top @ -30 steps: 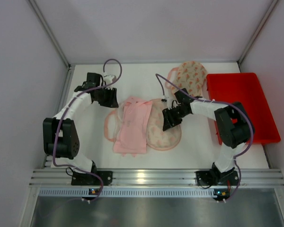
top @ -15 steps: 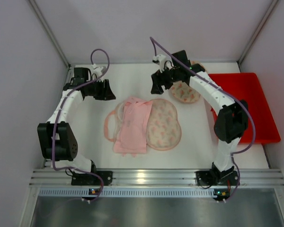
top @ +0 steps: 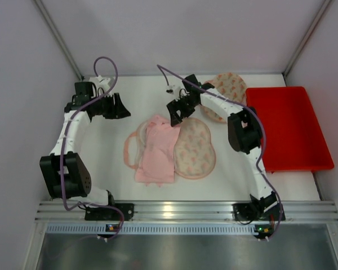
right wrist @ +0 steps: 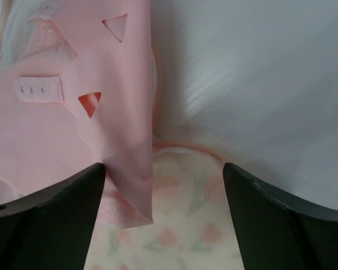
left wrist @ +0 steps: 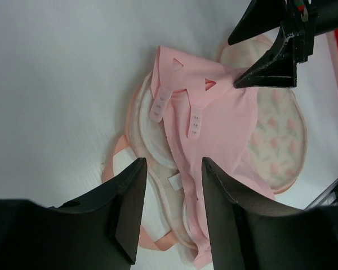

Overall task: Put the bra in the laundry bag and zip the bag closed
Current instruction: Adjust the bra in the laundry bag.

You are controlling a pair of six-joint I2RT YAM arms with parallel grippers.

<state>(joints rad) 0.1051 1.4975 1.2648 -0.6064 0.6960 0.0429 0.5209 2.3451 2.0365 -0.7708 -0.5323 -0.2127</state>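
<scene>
The bra (top: 156, 147) lay folded across the open laundry bag (top: 198, 151) on the counter (top: 158, 90) — not zipped in. Right fingers (right wrist: 39, 225) hung wide apart over its far edge; left fingers (left wrist: 127, 208) stood apart, empty. A shallow pinch might catch one layer only — dragging the bra off.

The top camera sits above and behind the arm bases and looks steeply down on the whole worktop (top: 158, 93). The left wrist camera looks past the left tool (left wrist: 173, 163) from farther off, across the bra (left wrist: 214, 129) to the right tool (left wrist: 234, 63). The right wrist camera hangs close over that bra's edge and the laundry bag (right wrist: 180, 225). All three views share this spot.
</scene>
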